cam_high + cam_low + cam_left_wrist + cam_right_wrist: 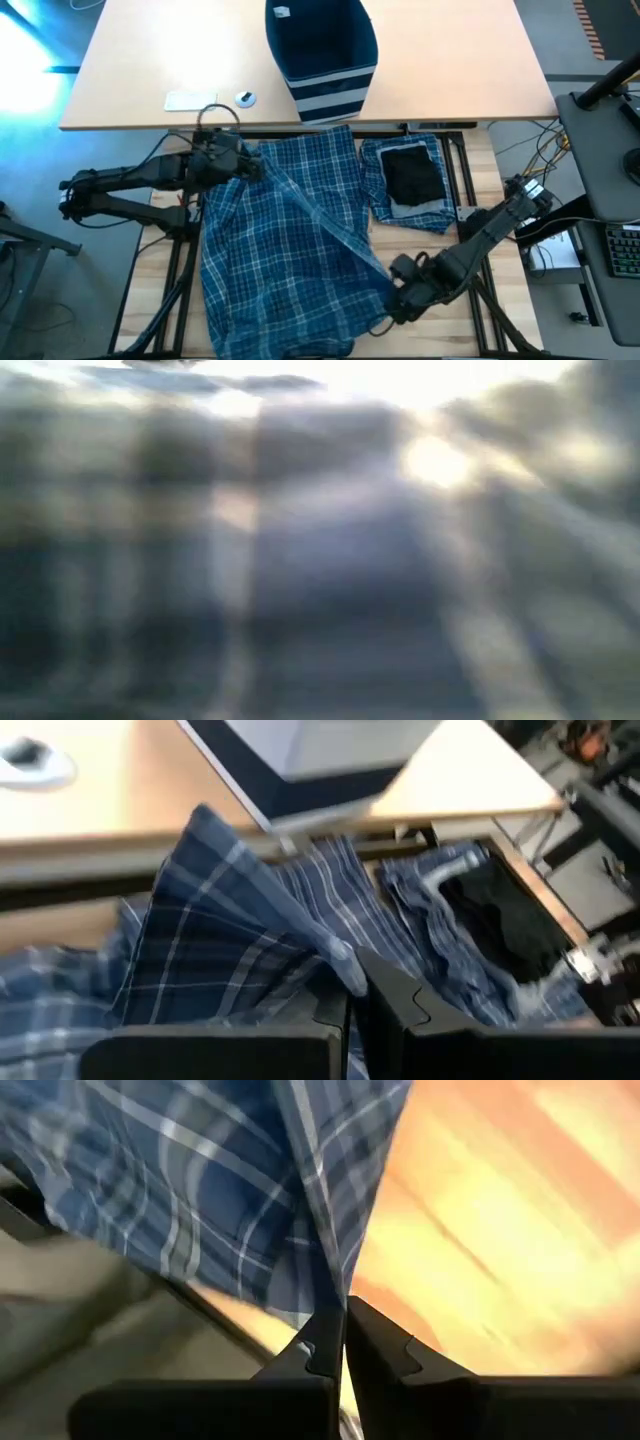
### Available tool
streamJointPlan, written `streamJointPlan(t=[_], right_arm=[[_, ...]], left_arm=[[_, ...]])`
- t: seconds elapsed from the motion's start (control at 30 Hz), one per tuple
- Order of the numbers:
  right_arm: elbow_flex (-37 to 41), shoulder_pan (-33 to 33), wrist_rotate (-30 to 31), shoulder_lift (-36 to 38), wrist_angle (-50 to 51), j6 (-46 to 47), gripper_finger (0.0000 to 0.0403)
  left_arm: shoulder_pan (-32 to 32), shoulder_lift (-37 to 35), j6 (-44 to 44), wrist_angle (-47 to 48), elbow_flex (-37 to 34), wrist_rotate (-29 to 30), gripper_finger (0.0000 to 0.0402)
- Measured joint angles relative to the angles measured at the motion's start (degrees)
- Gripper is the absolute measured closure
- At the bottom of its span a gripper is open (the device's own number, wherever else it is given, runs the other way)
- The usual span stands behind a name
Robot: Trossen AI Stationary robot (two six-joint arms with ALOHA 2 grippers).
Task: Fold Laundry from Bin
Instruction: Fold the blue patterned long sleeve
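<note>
Large blue-and-white plaid garment [285,240] lies spread over the near half of the table [140,80], between the two arms. A ridge of the cloth runs diagonally across it, from the left gripper down to the right gripper.

Left gripper [243,160]: at the garment's far left corner, just this side of the table's front edge. Left wrist view shows its fingers [395,995] pressed together with plaid cloth bunched up between and over them. Clamped on the garment.

Right gripper [385,297]: at the garment's near right edge. Right wrist view shows the two fingers [320,1355] closed to a thin slit, a fold of plaid cloth running down into that slit. Closed on the garment's edge, bare wood surface beside it.

Bin [322,55]: navy, pale stripes round its lower part, standing upright at the far middle of the table, apart from both grippers. Nothing visible inside it from above.

Second pile to the right of the big garment: a folded plaid piece [375,175] with a small black piece [412,172] on top, a grey layer showing under the black piece's near edge.

Low view: filled by blurred plaid cloth close to the lens; nothing else can be made out.
</note>
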State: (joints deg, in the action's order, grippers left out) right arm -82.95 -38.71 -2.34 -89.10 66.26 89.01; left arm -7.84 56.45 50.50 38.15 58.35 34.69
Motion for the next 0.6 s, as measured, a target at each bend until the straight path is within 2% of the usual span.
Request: streamJointPlan(t=[0.2,0.33,0.6], right_arm=[[1.9,-1.5,-6.4,-2.0,0.3,1.1,0.0394],[3.3,-2.2,-10.3,-4.4,-3.3,-0.2,0.0394],[2.5,-4.9,-8.6,-6.2,-4.5,-5.1,0.0394]], left_arm=[[2.7,3.8,5.1,-0.2,0.0,-1.2,0.0402],[5.2,5.0,8.3,0.2,0.0,-1.2,0.0402],[12.7,2.9,16.2,7.5,0.4,-0.4,0.0402]])
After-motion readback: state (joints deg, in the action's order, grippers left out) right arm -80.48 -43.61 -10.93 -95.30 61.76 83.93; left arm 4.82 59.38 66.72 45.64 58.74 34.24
